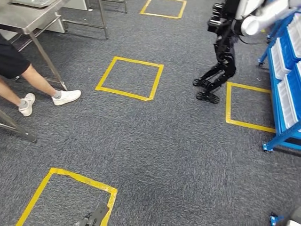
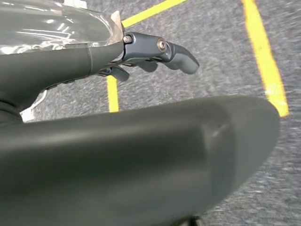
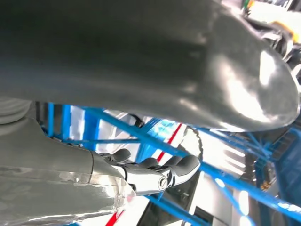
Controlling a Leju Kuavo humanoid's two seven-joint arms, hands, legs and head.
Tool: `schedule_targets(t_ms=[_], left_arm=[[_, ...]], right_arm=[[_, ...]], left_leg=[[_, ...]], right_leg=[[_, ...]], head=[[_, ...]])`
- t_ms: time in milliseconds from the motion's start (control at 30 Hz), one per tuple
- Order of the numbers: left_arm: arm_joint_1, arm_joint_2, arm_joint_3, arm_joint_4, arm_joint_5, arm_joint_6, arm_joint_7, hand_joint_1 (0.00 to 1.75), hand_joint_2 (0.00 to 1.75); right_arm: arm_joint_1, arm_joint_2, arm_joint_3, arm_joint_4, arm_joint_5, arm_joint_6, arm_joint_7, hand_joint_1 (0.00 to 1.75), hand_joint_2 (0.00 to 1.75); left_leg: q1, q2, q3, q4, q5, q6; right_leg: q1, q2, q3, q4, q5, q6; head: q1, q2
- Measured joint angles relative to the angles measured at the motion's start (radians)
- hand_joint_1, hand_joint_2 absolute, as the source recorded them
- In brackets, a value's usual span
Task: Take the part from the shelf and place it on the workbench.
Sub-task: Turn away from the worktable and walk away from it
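Head view looks down on grey carpet [image 1: 170, 155] marked with yellow tape squares [image 1: 129, 78]. A blue shelf [image 1: 284, 80] with white bins stands at the right edge; which bin holds the part cannot be told, and no part can be made out. A second robot [image 1: 222, 52], dark-legged with white upper body, stands just beside the shelf, next to another tape square. At the left, a metal workbench [image 1: 32, 19] with a person's legs and white shoes [image 1: 66, 97] beside it, well apart from the shelf. Left hand [image 2: 156, 49]: fingers extended and slightly apart over the carpet and tape, thumb alongside, holding nothing. Right hand [image 3: 152, 172]: fingers stretched out close together, nothing in them, with the blue shelf frame behind. Both wrist pictures are somewhat blurred.
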Motion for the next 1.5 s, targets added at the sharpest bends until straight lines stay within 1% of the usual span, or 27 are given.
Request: schedule_targets(t_ms=[33, 100, 167, 200, 233, 300, 367, 400, 433, 467, 500, 533, 600, 667, 700, 800, 867, 967, 1033, 1133, 1167, 1200, 1267, 1333, 1400, 1467, 1500], left_arm=[[-0.001, 0.0, 0.0, 0.0, 0.0, 0.0, 0.0, 0.0, 0.0], [0.002, 0.0, 0.0, 0.0, -0.001, 0.0, 0.0, 0.0, 0.0], [0.007, 0.001, 0.0, 0.0, -0.001, 0.0, 0.001, 0.0, 0.0], [0.009, 0.001, 0.001, 0.0, -0.001, 0.0, 0.002, 0.0, 0.0], [0.009, 0.001, 0.001, 0.0, -0.001, 0.0, 0.002, 0.0, 0.0], [0.007, 0.001, 0.002, 0.0, -0.001, 0.0, 0.001, 0.0, 0.0], [0.007, 0.002, 0.003, 0.0, 0.001, 0.0, 0.0, 0.0, 0.0], [0.007, 0.002, 0.004, 0.0, 0.002, 0.001, 0.0, 0.0, 0.0], [0.006, 0.002, 0.004, 0.0, 0.002, 0.001, 0.0, 0.0, 0.0], [0.005, 0.002, 0.004, 0.0, 0.003, 0.002, 0.0, 0.0, 0.0], [0.003, 0.001, 0.005, 0.0, 0.002, 0.003, 0.0, 0.0, 0.0], [0.003, 0.0, 0.005, 0.0, 0.001, 0.003, 0.0, 0.0, 0.0], [0.005, 0.0, 0.006, 0.0, -0.001, 0.004, 0.001, 0.0, 0.0], [0.008, 0.0, 0.01, 0.0, -0.001, 0.005, 0.002, 0.0, 0.0], [0.008, 0.0, 0.012, 0.0, -0.001, 0.005, 0.003, 0.0, 0.0], [0.007, 0.0, 0.015, 0.0, -0.004, 0.007, 0.004, 0.0, 0.0], [0.005, 0.0, 0.017, 0.0, -0.007, 0.009, 0.005, 0.0, 0.0], [0.001, -0.003, 0.019, 0.0, -0.015, 0.011, 0.008, 0.0, 0.0], [-0.001, -0.005, 0.02, 0.0, -0.016, 0.013, 0.009, 0.0, 0.0], [0.005, -0.006, 0.022, 0.0, -0.017, 0.015, 0.013, 0.0, 0.0], [0.008, -0.006, 0.022, 0.0, -0.018, 0.016, 0.016, 0.0, 0.0], [0.009, -0.005, 0.023, 0.0, -0.019, 0.017, 0.019, 0.0, 0.0], [0.009, -0.004, 0.024, 0.0, -0.021, 0.018, 0.022, 0.0, 0.0], [0.009, -0.004, 0.025, 0.0, -0.022, 0.019, 0.022, 0.0, 0.0], [0.009, -0.003, 0.026, 0.0, -0.024, 0.02, 0.022, 0.0, 0.0], [0.006, -0.004, 0.026, 0.0, -0.03, 0.021, 0.022, 0.0, 0.0], [0.004, -0.004, 0.026, 0.0, -0.032, 0.022, 0.022, 0.0, 0.0]], right_arm=[[-0.001, 0.002, -0.001, 0.001, 0.0, 0.002, 0.0, 0.0, 0.0], [-0.002, 0.006, -0.002, 0.006, -0.001, 0.005, 0.001, 0.0, 0.0], [0.0, 0.008, -0.004, 0.012, -0.001, 0.009, 0.002, 0.0, 0.0], [0.001, 0.009, -0.005, 0.015, -0.002, 0.013, 0.005, 0.0, 0.0], [0.001, 0.01, -0.006, 0.019, -0.001, 0.019, 0.01, 0.0, 0.0], [0.0, 0.014, -0.014, 0.032, -0.001, 0.036, 0.024, 0.0, 0.0], [-0.003, 0.019, -0.029, 0.055, -0.006, 0.059, 0.034, 0.0, 0.0], [-0.005, 0.022, -0.04, 0.07, -0.011, 0.073, 0.036, 0.0, 0.0], [-0.007, 0.026, -0.054, 0.088, -0.018, 0.09, 0.038, 0.0, 0.0], [-0.01, 0.031, -0.072, 0.11, -0.025, 0.11, 0.039, 0.0, 0.0], [-0.017, 0.037, -0.094, 0.137, -0.032, 0.132, 0.036, 0.0, 0.0], [-0.028, 0.044, -0.121, 0.172, -0.038, 0.155, 0.031, 0.0, 0.0], [-0.059, 0.06, -0.182, 0.259, -0.044, 0.196, 0.011, 0.0, 0.0], [-0.087, 0.075, -0.25, 0.355, -0.042, 0.229, -0.007, 0.0, 0.0], [-0.1, 0.082, -0.286, 0.406, -0.036, 0.242, -0.012, 0.0, 0.0], [-0.162, 0.092, -0.397, 0.595, -0.011, 0.267, -0.022, 0.0, 0.0], [-0.212, 0.091, -0.472, 0.749, -0.001, 0.272, -0.046, 0.0, 0.0], [-0.272, 0.074, -0.58, 0.982, 0.01, 0.27, -0.077, 0.0, 0.0], [-0.308, 0.06, -0.642, 1.118, 0.017, 0.264, -0.087, 0.0, 0.0], [-0.349, 0.046, -0.702, 1.273, 0.025, 0.261, -0.065, 0.0, 0.0], [-0.357, 0.042, -0.717, 1.321, 0.03, 0.262, -0.041, 0.0, 0.0], [-0.362, 0.037, -0.733, 1.369, 0.036, 0.263, -0.011, 0.0, 0.0], [-0.367, 0.032, -0.759, 1.453, 0.052, 0.266, 0.064, 0.0, 0.0], [-0.371, 0.03, -0.778, 1.518, 0.065, 0.268, 0.132, 0.0, 0.0], [-0.376, 0.03, -0.792, 1.568, 0.074, 0.273, 0.185, 0.0, 0.0], [-0.378, 0.03, -0.804, 1.605, 0.081, 0.287, 0.246, 0.0, 0.0], [-0.378, 0.031, -0.81, 1.622, 0.084, 0.295, 0.283, 0.0, 0.0]], left_leg=[[0.001, -0.023, -0.016, 0.04, -0.024, -0.001], [-0.001, -0.062, -0.084, 0.175, -0.083, 0.001], [-0.003, -0.07, -0.145, 0.268, -0.099, 0.005], [-0.004, -0.072, -0.15, 0.259, -0.075, 0.008], [-0.004, -0.078, -0.137, 0.209, -0.032, 0.012], [-0.002, -0.122, -0.092, 0.078, 0.05, 0.02], [-0.001, -0.165, -0.065, 0.008, 0.072, 0.025], [-0.002, -0.168, -0.062, 0.001, 0.068, 0.026], [-0.002, -0.16, -0.059, -0.006, 0.066, 0.029], [-0.002, -0.15, -0.056, -0.01, 0.067, 0.032], [0.0, -0.138, -0.052, -0.016, 0.069, 0.037], [0.001, -0.125, -0.047, -0.021, 0.069, 0.041], [0.001, -0.095, -0.04, -0.025, 0.066, 0.046], [0.0, -0.067, -0.037, -0.025, 0.06, 0.046], [0.0, -0.055, -0.034, -0.025, 0.057, 0.045], [-0.001, -0.023, -0.015, -0.025, 0.041, 0.035], [-0.002, -0.008, -0.006, -0.025, 0.031, 0.024], [0.003, 0.004, 0.005, -0.027, 0.02, 0.008], [0.007, -0.023, -0.008, 0.012, -0.009, 0.003], [0.006, -0.065, -0.109, 0.209, -0.093, 0.003], [0.004, -0.068, -0.142, 0.262, -0.102, 0.004], [0.002, -0.07, -0.16, 0.278, -0.089, 0.007], [0.0, -0.083, -0.14, 0.191, -0.01, 0.015], [0.002, -0.129, -0.094, 0.06, 0.06, 0.022], [0.001, -0.158, -0.072, 0.003, 0.075, 0.026], [0.0, -0.143, -0.067, -0.005, 0.074, 0.032], [0.001, -0.133, -0.064, -0.01, 0.075, 0.037]], right_leg=[[-0.002, 0.01, 0.006, -0.005, 0.001, -0.007], [-0.001, 0.033, 0.01, -0.006, -0.003, -0.016], [0.003, 0.062, 0.014, -0.006, -0.006, -0.02], [0.004, 0.077, 0.017, -0.006, -0.007, -0.02], [0.005, 0.093, 0.022, -0.005, -0.01, -0.02], [0.005, 0.12, 0.029, -0.003, -0.016, -0.016], [0.0, 0.142, 0.024, 0.0, -0.019, -0.006], [-0.002, 0.153, 0.02, 0.0, -0.018, 0.0], [-0.005, 0.164, 0.017, -0.002, -0.017, 0.007], [-0.005, 0.158, 0.016, 0.0, -0.019, 0.013], [-0.004, 0.136, 0.01, 0.013, -0.029, 0.019], [-0.002, 0.104, -0.005, 0.045, -0.048, 0.025], [-0.006, 0.045, -0.069, 0.168, -0.103, 0.038], [-0.014, 0.031, -0.131, 0.272, -0.128, 0.048], [-0.017, 0.028, -0.137, 0.272, -0.112, 0.051], [-0.016, -0.01, -0.052, 0.085, -0.009, 0.049], [-0.005, -0.036, -0.013, 0.006, 0.012, 0.036], [0.006, -0.016, -0.009, -0.002, 0.006, 0.013], [0.002, 0.002, -0.002, -0.009, 0.006, -0.002], [0.0, 0.036, 0.004, -0.01, 0.002, -0.016], [0.001, 0.051, 0.007, -0.01, 0.0, -0.018], [0.002, 0.066, 0.011, -0.01, -0.002, -0.018], [0.002, 0.094, 0.022, -0.01, -0.008, -0.016], [0.002, 0.121, 0.029, -0.007, -0.015, -0.011], [-0.001, 0.145, 0.026, -0.005, -0.017, -0.001], [-0.007, 0.165, 0.02, -0.005, -0.018, 0.012], [-0.007, 0.156, 0.017, 0.002, -0.025, 0.018]], head=[[-0.001, 0.0], [-0.004, 0.0], [-0.005, 0.0], [-0.005, 0.0], [-0.005, 0.0], [-0.004, 0.0], [-0.003, 0.0], [-0.003, 0.0], [-0.003, 0.0], [-0.003, 0.0], [-0.001, 0.0], [0.0, 0.0], [0.002, 0.0], [0.002, 0.0], [0.002, 0.0], [0.002, 0.0], [0.001, 0.0], [0.0, 0.0], [-0.001, 0.0], [-0.002, 0.0], [-0.002, 0.0], [-0.002, 0.0], [-0.002, 0.0], [-0.001, 0.0], [-0.001, 0.0], [-0.002, 0.0], [-0.001, 0.0]])
